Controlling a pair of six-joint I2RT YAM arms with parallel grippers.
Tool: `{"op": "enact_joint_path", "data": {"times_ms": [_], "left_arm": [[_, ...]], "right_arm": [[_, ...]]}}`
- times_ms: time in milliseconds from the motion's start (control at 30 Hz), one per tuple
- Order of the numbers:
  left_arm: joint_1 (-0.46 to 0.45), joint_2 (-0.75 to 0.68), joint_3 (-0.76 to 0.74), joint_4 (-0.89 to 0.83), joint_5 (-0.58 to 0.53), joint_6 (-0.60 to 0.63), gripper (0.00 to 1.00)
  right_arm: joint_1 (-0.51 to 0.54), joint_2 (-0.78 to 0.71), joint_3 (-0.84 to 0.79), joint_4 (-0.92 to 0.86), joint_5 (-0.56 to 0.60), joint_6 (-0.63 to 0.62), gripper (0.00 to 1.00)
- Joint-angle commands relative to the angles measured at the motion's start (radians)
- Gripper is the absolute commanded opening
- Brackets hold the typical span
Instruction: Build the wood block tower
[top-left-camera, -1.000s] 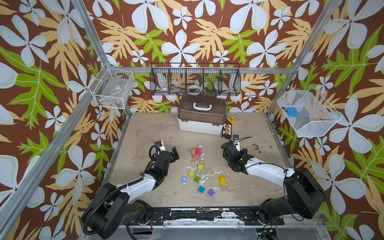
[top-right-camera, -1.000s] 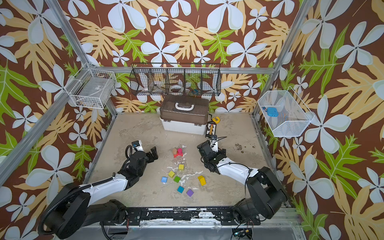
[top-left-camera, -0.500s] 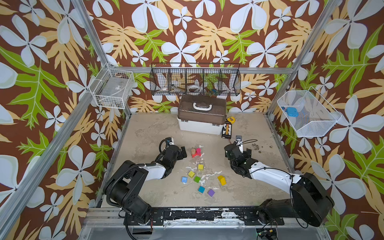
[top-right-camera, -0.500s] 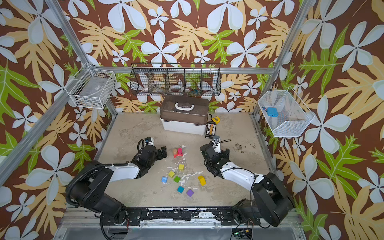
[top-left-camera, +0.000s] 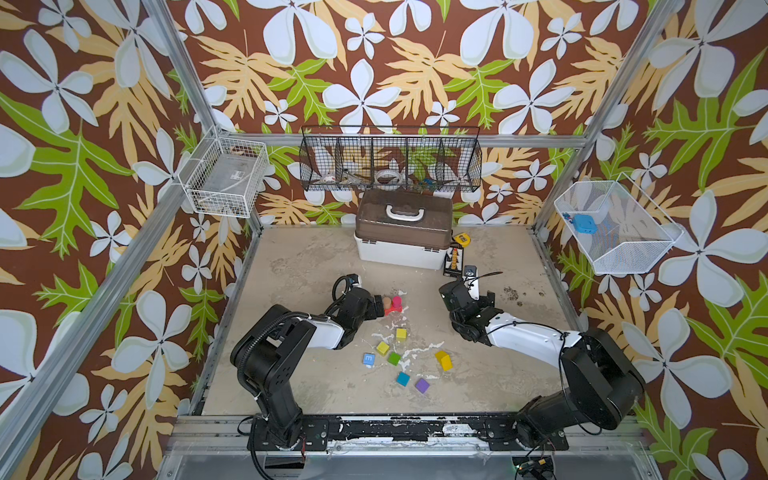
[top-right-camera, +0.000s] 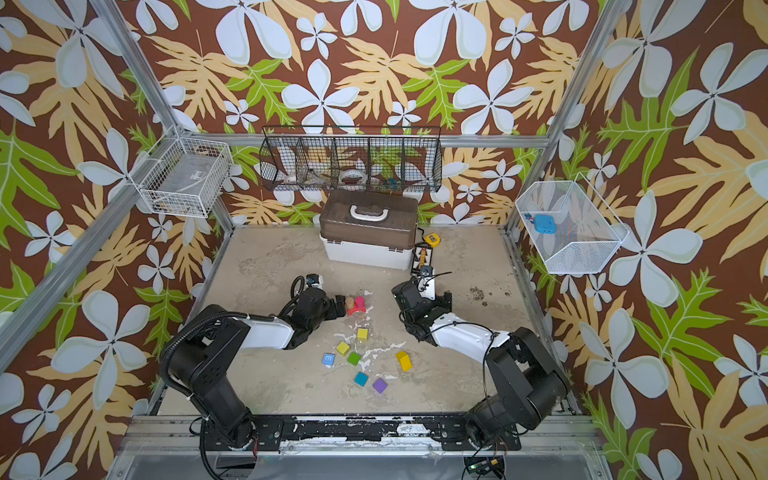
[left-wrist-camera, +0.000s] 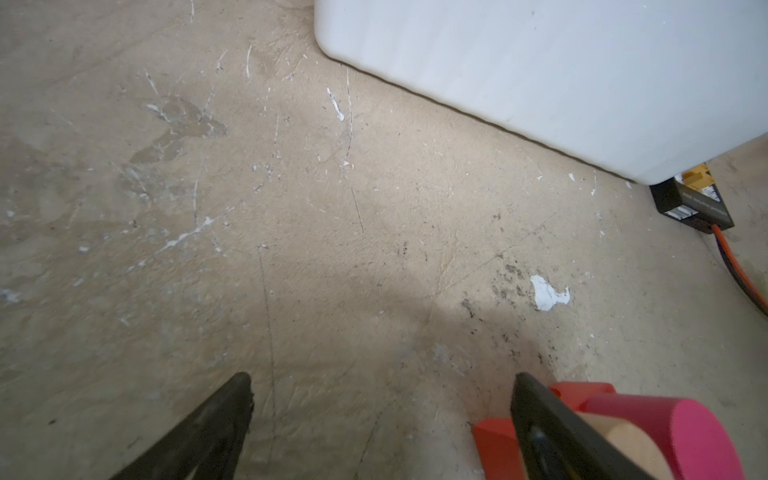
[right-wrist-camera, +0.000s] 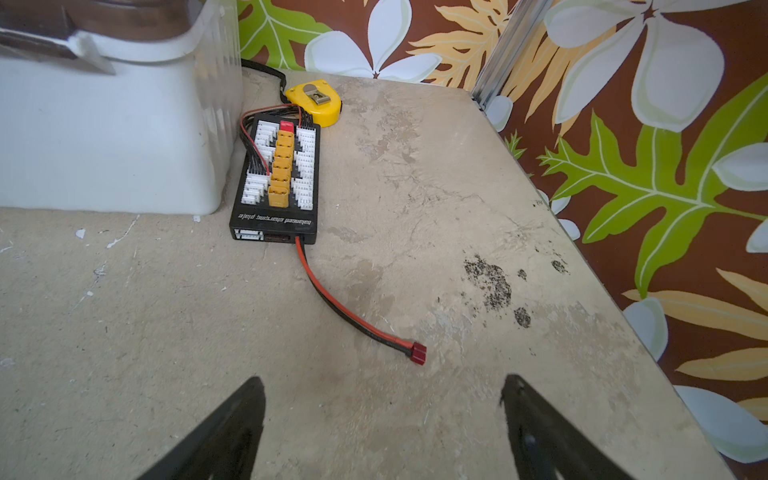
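1. Centrally, a flat red wooden slab (top-left-camera: 390, 311) lay on the scuffed beige table (top-left-camera: 299, 270), with a smooth tan cylinder (top-left-camera: 387, 301) and a pink cylinder (top-left-camera: 397, 299) upright on it.
2. Small painted cubes (top-left-camera: 394, 358) lay scattered nearer the robot's base, beside a yellow rounded piece (top-left-camera: 443, 360).
3. The left gripper (left-wrist-camera: 382, 379) stood released, one black finger (left-wrist-camera: 536, 411) just beside the slab.
4. The right gripper (right-wrist-camera: 383, 381) hung released over bare table, well apart.

White box (top-left-camera: 399, 251) at back; charging board (right-wrist-camera: 276, 183) beside it; tape measure (right-wrist-camera: 313, 104) behind.
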Motion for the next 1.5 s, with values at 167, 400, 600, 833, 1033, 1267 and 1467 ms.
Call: {"op": "enact_joint_path", "data": {"times_ms": [167,400,600,833,1033,1267,1467], "left_arm": [[-0.011,0.006,0.011,0.006,0.009,0.017,0.98],[-0.012,-0.009,0.007,-0.007,-0.008,0.017,0.98],[-0.014,-0.027,0.001,-0.025,-0.05,0.016,0.98],[-0.012,-0.049,-0.012,-0.034,-0.082,0.011,0.98],[-0.012,-0.046,-0.005,-0.037,-0.089,0.011,0.98],[-0.012,-0.039,-0.003,-0.031,-0.082,0.011,0.98],[-0.012,-0.026,0.001,-0.028,-0.076,0.012,0.98]], "right_arm": [[0.0,0.001,0.004,-0.01,0.019,0.009,0.9],[0.0,0.013,0.014,-0.017,0.019,0.008,0.89],[0.0,0.019,0.017,-0.017,0.01,0.007,0.9],[0.052,0.084,0.083,-0.029,-0.088,-0.041,0.89],[0.104,0.191,0.173,-0.007,-0.253,-0.091,0.84],[0.105,0.25,0.214,0.009,-0.363,-0.103,0.83],[0.113,0.288,0.241,0.012,-0.43,-0.107,0.81]]}}
